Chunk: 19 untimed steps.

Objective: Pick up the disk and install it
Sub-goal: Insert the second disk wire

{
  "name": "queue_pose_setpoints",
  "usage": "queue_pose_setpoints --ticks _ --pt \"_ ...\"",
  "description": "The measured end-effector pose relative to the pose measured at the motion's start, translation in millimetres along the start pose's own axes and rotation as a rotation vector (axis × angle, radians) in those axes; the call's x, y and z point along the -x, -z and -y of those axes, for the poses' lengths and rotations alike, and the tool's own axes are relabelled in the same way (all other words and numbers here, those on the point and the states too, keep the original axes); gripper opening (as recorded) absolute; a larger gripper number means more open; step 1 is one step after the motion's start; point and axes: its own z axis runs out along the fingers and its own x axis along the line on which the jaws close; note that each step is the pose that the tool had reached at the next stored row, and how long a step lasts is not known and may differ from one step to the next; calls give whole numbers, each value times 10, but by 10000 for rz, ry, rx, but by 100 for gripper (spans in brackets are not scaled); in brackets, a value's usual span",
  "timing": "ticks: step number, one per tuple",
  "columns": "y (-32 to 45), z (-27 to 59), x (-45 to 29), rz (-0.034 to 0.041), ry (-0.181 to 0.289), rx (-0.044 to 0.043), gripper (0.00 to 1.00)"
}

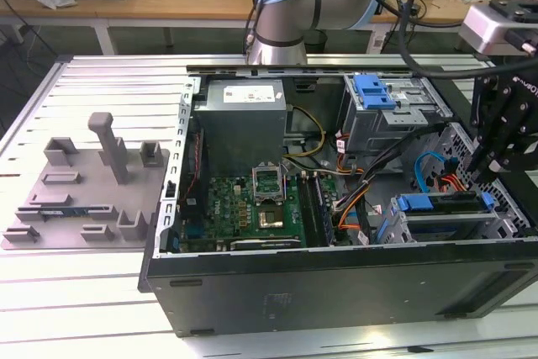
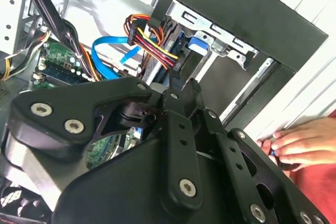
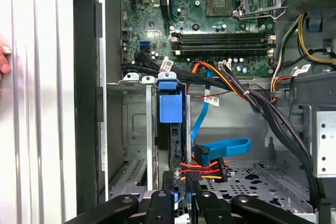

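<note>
The disk [image 1: 441, 203] stands on edge in the metal bay [image 1: 445, 226] at the front right of the open computer case, its blue carrier along the top. My black gripper [image 1: 483, 176] hangs over the disk's right end in the exterior view. In the first wrist view the gripper [image 3: 177, 187] is above the near edge of the disk [image 3: 170, 108], and the fingers are partly open. The second wrist view shows the same, the gripper [image 2: 182, 83] just short of the carrier's blue tab [image 2: 197, 43].
Red, yellow and black power wires [image 3: 207, 171] and a blue data cable [image 3: 226, 148] lie right beside the disk. A grey drive cage with a blue handle [image 1: 374, 90] sits further back. A person's hand [image 2: 299, 142] rests on the table outside the case wall.
</note>
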Motion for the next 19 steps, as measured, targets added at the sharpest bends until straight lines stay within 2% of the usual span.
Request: queue_pose_setpoints --ticks 1,3,5,8,9,10,11,17,19 --pt "1 1 13 -65 -1 20 24" --pt "8 9 81 -341 -4 85 24" --pt "10 12 114 -476 -8 87 24" --pt "17 14 214 -822 -16 80 24" --pt "22 13 296 -1159 -27 72 24" --pt "24 12 336 -1275 -32 69 24" --pt "26 12 363 -1345 -33 67 24" --pt "31 10 439 -1656 -42 60 24" --pt "31 10 441 -1682 -43 58 24"
